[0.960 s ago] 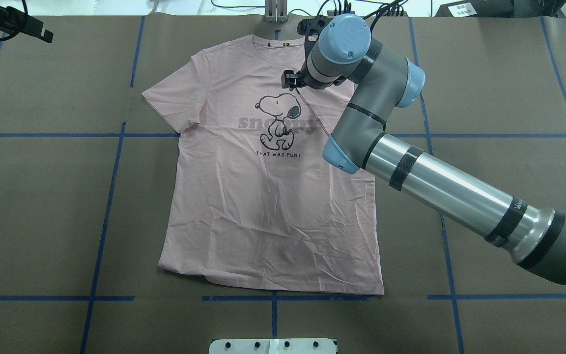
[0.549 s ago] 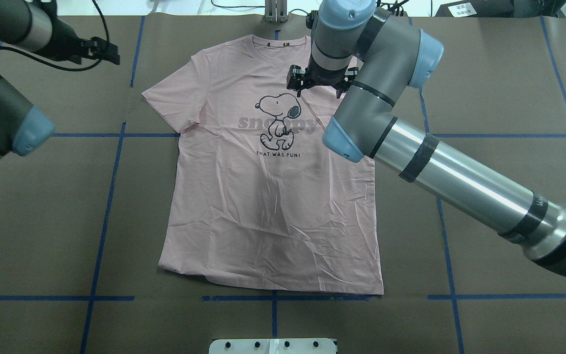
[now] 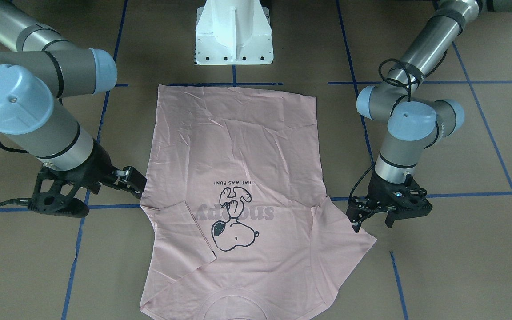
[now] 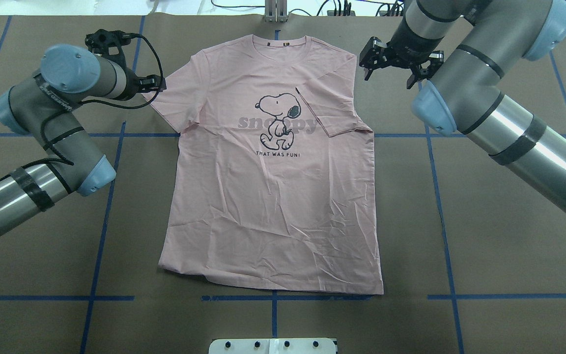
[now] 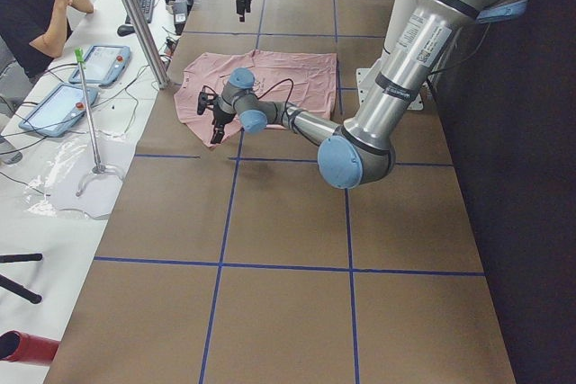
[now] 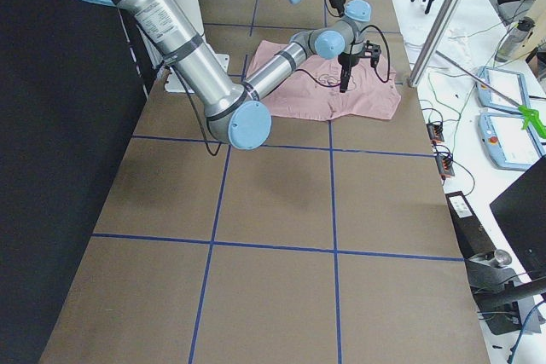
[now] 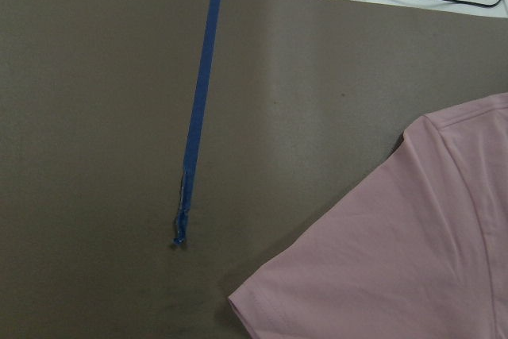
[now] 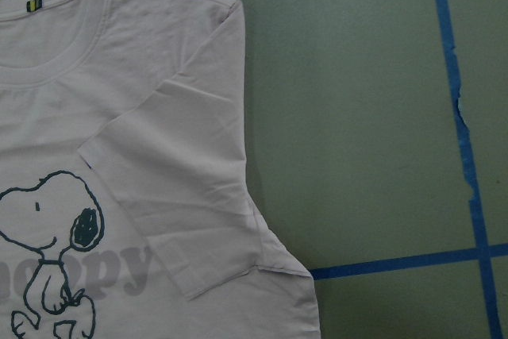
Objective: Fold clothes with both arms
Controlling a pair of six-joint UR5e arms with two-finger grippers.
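Brown worktop (image 4: 509, 221) gridded with blue tape (image 4: 42, 298). A white pedestal (image 3: 234, 31) stands at 6 o'clock, and a person (image 5: 31, 20) sits beyond the 12 o'clock edge. The T-shirt (image 4: 273, 206) lies flat at centre, collar to 12. Its right sleeve (image 4: 334, 110) is now folded in over the chest. The right arm (image 4: 509, 132) has drawn off the shirt to 1 o'clock, jaws released and empty. The left arm (image 4: 62, 81) has swung in beside the left sleeve (image 4: 172, 96) at 10 o'clock, jaws also spread, holding nothing.

Robotics lab: paper-covered table (image 4: 509, 255) with blue tape grid (image 4: 101, 236), teach pendants (image 5: 101, 65) alongside.
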